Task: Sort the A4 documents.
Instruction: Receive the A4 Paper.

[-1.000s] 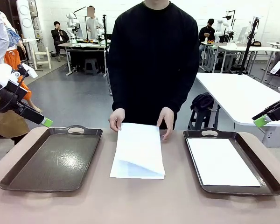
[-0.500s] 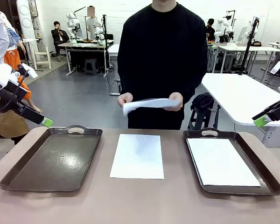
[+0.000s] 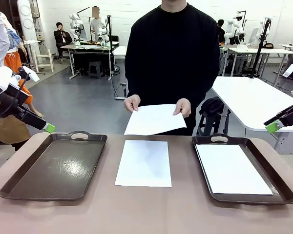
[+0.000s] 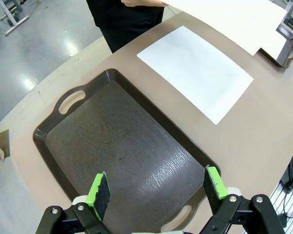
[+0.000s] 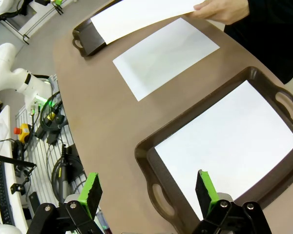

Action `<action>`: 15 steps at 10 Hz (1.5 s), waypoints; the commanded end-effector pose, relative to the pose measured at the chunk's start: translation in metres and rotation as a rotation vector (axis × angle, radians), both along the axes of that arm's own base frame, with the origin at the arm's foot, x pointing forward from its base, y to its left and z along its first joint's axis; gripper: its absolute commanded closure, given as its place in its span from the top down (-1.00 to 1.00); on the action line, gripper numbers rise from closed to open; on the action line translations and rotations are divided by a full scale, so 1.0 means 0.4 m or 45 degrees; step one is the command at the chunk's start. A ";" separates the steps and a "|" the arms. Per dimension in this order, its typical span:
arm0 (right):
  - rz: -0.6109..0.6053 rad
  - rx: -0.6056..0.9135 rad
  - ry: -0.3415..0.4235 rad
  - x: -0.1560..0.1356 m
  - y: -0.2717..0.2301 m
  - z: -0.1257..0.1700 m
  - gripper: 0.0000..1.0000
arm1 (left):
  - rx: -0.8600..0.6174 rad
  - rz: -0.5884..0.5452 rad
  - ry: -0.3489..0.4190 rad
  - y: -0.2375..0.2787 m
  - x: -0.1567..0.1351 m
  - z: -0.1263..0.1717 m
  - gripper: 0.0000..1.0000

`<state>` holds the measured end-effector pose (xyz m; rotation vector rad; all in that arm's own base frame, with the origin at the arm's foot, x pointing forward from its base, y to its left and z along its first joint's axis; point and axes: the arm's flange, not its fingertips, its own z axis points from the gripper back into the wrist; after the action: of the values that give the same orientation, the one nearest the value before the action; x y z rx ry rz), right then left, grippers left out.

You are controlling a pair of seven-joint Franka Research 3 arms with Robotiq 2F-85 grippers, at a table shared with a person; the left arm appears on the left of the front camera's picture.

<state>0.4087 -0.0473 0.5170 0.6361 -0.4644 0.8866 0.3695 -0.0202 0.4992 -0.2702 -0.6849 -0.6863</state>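
My left fingers [image 3: 48, 127] released, left tray [image 3: 53, 165] ahead of them, right fingers [image 3: 271, 126] released, right tray [image 3: 278, 187] with first sheet [image 3: 232, 168] ahead, second sheet [image 3: 145, 163] on tabletop [image 3: 146, 209] between them, third sheet [image 3: 154, 119] in person's hands [image 3: 132, 103] beyond.

left dark brown handled tray [image 3: 53, 168]: glossy, plastic-looking, faint grain-like texture | right dark brown handled tray [image 3: 249, 199]: glossy rim | thin white paper sheet on table [image 3: 144, 163]: matt, smooth | white paper sheet in right tray [image 3: 232, 168]: matt, smooth | held white paper sheet [image 3: 154, 119]: matt, thin | light brown tabletop [image 3: 146, 209]: matt, smooth | black long-sleeved top [image 3: 173, 58]: matt cloth
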 end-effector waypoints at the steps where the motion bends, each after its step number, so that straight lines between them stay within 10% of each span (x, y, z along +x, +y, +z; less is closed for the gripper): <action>1: 0.011 -0.005 -0.004 -0.004 0.002 0.004 1.00 | -0.018 -0.002 0.003 0.004 0.003 -0.005 1.00; 15: 0.011 -0.005 -0.004 -0.004 0.002 0.004 1.00 | -0.018 -0.002 0.003 0.004 0.003 -0.005 1.00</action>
<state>0.4087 -0.0473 0.5170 0.6361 -0.4644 0.8866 0.3695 -0.0202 0.4992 -0.2702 -0.6849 -0.6863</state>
